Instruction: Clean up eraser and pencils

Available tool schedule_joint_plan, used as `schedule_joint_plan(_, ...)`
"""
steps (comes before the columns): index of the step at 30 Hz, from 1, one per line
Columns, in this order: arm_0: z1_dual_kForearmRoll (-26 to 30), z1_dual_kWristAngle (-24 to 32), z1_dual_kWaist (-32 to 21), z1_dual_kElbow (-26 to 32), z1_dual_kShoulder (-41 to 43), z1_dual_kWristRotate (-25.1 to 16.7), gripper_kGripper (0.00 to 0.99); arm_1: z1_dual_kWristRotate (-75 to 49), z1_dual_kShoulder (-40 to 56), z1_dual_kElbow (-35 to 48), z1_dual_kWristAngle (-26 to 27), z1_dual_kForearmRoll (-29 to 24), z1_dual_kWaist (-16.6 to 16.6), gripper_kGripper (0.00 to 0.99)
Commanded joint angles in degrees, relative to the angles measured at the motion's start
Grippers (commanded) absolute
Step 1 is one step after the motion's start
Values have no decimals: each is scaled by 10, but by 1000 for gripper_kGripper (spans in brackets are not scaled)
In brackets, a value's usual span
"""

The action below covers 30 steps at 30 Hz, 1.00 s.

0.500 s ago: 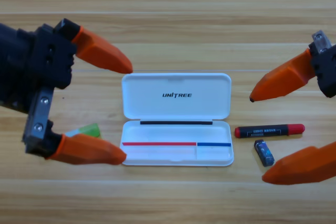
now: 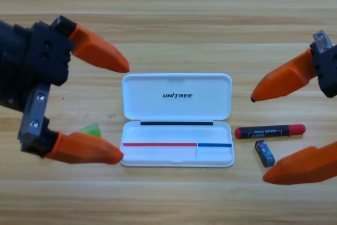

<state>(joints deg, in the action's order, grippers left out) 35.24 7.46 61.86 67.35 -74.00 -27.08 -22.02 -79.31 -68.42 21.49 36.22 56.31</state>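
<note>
1. The left claw (image 2: 118,111) fills the left side of the frame: a black blocky body with two smooth, tapered orange jaws spread wide apart, released and grasping nothing. Its upper jaw points toward the case lid's upper left corner; its lower jaw lies just beside the case's lower left corner.
2. The green pencil (image 2: 91,129) shows only as a small bright tip at centre left, mostly hidden under the lower left jaw.
3. The white case (image 2: 177,85), a glossy rounded rectangle, lies open at the frame's centre, lid above, tray below.
4. The black-barrelled pencil (image 2: 270,130), red at both ends with small print, lies level just right of the tray, apart from it.
5. The eraser (image 2: 265,153), a stubby dark block with a blue patch, sits tilted just below that pencil.
6. The right claw (image 2: 258,138) enters from the right edge, jaws parted and released, bracketing pencil and eraser.
7. The wooden surface (image 2: 168,14), pale and grained, lies bare along the top and bottom of the frame.
</note>
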Motion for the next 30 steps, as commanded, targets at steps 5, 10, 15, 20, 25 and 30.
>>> schedule_joint_plan(5, 44, -5, 16, 26, -19, 3, 965, 92, -50, 14, -143, 9, 2, 980)
schedule_joint_plan(10, 76, -34, 12, 54, -28, 1, 965, 132, -117, 7, -148, 24, -67, 979)
schedule_joint_plan(15, 132, -83, -10, 107, -61, 1, 965, 199, -190, -6, -184, 32, -111, 976)
schedule_joint_plan(20, 228, -90, -84, 190, -121, -24, 965, 263, -251, -16, -240, 32, -117, 976)
schedule_joint_plan(25, 282, -89, -169, 230, -178, -65, 963, 298, -295, -26, -257, 32, -117, 974)
schedule_joint_plan(30, 293, -63, -235, 223, -219, -98, 962, 316, -331, -39, -254, 32, -117, 950)
